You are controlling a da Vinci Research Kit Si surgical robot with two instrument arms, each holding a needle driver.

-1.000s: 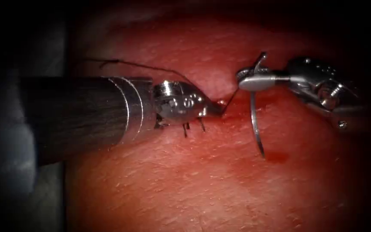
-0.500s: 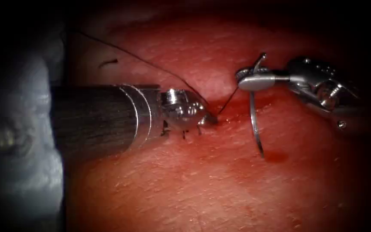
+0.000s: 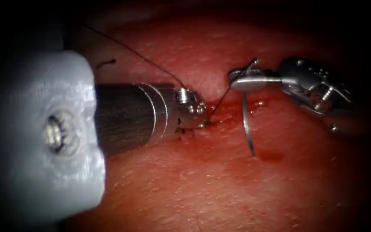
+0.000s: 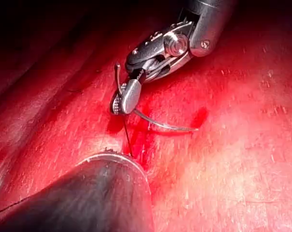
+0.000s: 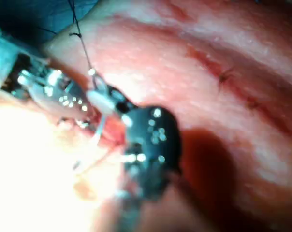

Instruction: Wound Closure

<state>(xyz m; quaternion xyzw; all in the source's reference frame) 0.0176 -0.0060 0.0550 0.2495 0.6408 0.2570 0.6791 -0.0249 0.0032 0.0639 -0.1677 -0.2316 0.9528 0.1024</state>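
Observation:
My right tool (image 3: 237, 82) is shut on the curved needle (image 3: 246, 124) near its tail end. The needle hangs down over the tissue (image 3: 194, 184), out of it, with its tip just above a spot of red fluid (image 3: 271, 157). A short taut thread (image 3: 220, 101) runs from the needle's tail down to the tip of my left tool (image 3: 205, 121), which is pressed onto the tissue and shut on the thread. From the left wrist, the right tool (image 4: 124, 99) grips the needle (image 4: 160, 124) and the thread (image 4: 126, 135) drops behind the left shaft (image 4: 102, 193).
A long strand of thread (image 3: 129, 49) stretches from the left tool's wrist to the upper left. Cut ends of a stitch (image 3: 181, 135) stick out under the left tool. A short loose thread end (image 3: 106, 63) lies on the tissue further left.
My left tool's tip has drawn back to the left and dipped onto the tissue. The long strand has lifted and gone taut. The right tool with the needle has shifted slightly left.

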